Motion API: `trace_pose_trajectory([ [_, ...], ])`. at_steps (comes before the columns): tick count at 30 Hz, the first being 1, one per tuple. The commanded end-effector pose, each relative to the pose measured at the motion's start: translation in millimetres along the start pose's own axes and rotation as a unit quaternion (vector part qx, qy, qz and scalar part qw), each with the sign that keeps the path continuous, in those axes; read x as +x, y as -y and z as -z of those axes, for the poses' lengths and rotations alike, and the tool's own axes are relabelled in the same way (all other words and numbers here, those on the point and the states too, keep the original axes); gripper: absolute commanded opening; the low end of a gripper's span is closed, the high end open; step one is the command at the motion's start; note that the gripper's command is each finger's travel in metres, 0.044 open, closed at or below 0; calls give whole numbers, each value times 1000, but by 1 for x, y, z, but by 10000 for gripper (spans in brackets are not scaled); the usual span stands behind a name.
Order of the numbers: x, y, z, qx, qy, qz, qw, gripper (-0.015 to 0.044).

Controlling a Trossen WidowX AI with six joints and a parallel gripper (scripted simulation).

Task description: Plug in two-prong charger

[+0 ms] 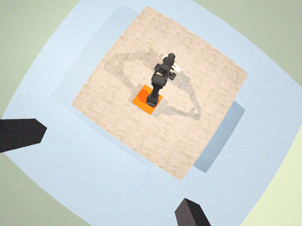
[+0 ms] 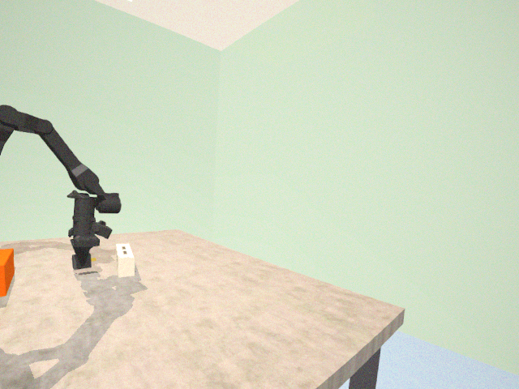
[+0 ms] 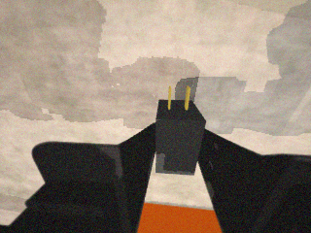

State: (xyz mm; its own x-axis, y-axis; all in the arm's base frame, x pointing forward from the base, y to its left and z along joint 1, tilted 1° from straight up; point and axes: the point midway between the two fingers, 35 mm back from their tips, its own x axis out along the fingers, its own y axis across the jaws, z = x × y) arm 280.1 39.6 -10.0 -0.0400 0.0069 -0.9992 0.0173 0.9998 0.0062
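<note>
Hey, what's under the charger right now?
Under the charger, held in the closed jaws, only shadowed tabletop shows past its two yellow prongs. No outlet lies beneath; the power strip stands beside it. The charger body covers the spot directly below.
</note>
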Motion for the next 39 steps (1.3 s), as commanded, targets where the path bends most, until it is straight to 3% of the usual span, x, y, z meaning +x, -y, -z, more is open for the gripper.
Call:
trace_pose_trajectory([
  [1,4,4,1,36,-5,-4,999,0],
  [39,5,18,-36,95,-5,-6,995,0],
])
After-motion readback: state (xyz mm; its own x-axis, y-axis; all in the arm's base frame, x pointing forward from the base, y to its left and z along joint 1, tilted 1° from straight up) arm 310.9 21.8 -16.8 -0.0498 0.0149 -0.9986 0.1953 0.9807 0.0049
